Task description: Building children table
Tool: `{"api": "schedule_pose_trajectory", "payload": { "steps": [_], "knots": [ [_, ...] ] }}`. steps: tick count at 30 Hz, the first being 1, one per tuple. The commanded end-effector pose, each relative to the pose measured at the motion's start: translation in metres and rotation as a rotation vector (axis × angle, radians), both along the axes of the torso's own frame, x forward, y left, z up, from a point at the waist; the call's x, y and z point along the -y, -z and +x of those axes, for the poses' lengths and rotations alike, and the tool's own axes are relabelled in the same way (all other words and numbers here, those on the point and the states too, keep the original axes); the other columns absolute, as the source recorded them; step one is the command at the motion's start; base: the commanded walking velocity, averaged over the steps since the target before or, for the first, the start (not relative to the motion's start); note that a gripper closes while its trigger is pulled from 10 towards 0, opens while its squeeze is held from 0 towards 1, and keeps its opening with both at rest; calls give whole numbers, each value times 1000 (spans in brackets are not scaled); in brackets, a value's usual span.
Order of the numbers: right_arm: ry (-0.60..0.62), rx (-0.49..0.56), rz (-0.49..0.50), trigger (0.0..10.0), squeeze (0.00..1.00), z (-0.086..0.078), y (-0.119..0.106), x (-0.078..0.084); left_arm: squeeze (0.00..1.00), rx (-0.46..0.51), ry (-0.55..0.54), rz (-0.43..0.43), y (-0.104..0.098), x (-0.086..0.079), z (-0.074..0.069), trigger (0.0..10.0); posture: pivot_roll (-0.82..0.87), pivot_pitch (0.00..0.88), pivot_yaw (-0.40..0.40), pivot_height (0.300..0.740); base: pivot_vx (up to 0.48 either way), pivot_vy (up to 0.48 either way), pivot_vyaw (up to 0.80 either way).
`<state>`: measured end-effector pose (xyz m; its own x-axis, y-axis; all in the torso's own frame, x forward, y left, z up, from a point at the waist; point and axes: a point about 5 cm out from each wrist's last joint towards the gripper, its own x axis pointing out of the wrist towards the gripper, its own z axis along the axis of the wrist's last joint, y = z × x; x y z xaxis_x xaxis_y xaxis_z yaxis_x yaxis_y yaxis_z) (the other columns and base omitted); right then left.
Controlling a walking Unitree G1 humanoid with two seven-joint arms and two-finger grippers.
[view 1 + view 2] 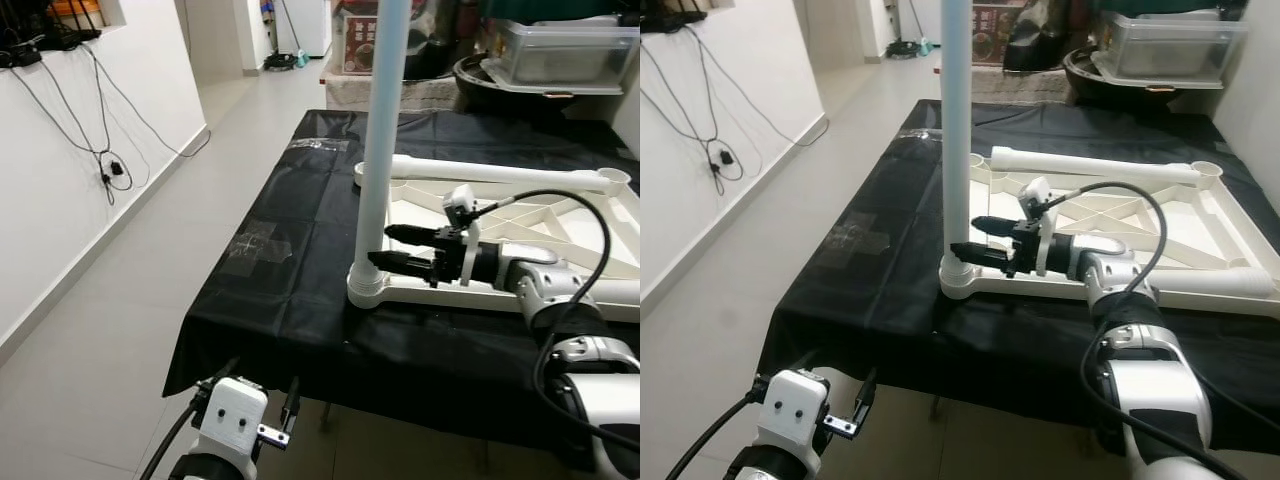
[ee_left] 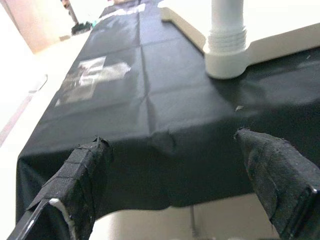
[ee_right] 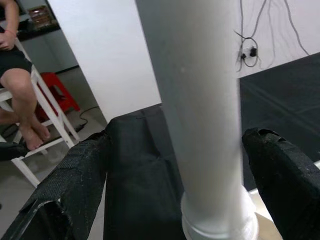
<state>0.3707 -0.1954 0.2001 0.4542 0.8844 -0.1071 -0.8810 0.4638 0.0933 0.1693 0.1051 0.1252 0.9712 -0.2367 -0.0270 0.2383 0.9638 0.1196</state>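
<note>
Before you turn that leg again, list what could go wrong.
The right gripper is open around the upright table leg, not clamped, so it may slip. The tabletop frame lies loose on the black cloth near the edge and could slide. The left gripper hangs below, giving no bracing.

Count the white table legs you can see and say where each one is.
2. One upright leg stands screwed into the near-left corner of the tabletop frame, between the right gripper fingers. One lying leg rests along the frame's far edge. Others may be hidden.

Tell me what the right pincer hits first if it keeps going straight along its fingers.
The upright white plastic table leg, which stands between the right pincer's open fingers just above its threaded base; contact looks near, though depth is unclear.
</note>
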Motion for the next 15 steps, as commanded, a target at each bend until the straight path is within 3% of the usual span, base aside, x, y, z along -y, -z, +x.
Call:
{"api": "schedule_pose_trajectory", "payload": {
  "steps": [1, 3, 4, 10, 15],
  "knots": [
    [-17, 20, -8, 10000, 0, 3, -3, -8, 0, 51, 30, 4, -9, 5, -1, 10000, 84, 91, 3, 740, 0, 0, 0],
    [-31, 20, -3, 10000, 0, 3, -4, -11, 0, 78, 45, 2, -13, 8, 0, 10000, 84, 91, 3, 740, 0, 0, 0],
    [-53, 28, 4, 10000, 0, 5, -5, -22, 0, 111, 53, -12, -20, 12, 2, 10000, 81, 88, 1, 740, 0, 0, 0],
    [-43, 43, 13, 10000, 0, 10, -6, -35, 0, 123, 52, -14, -22, 12, 4, 10000, 82, 85, -1, 740, 0, 0, 0],
    [-24, 67, 14, 10000, 0, 14, -1, -59, 0, 130, 54, -13, -22, 13, 5, 10000, 81, 81, -2, 740, 0, 0, 0]
  ]
}}
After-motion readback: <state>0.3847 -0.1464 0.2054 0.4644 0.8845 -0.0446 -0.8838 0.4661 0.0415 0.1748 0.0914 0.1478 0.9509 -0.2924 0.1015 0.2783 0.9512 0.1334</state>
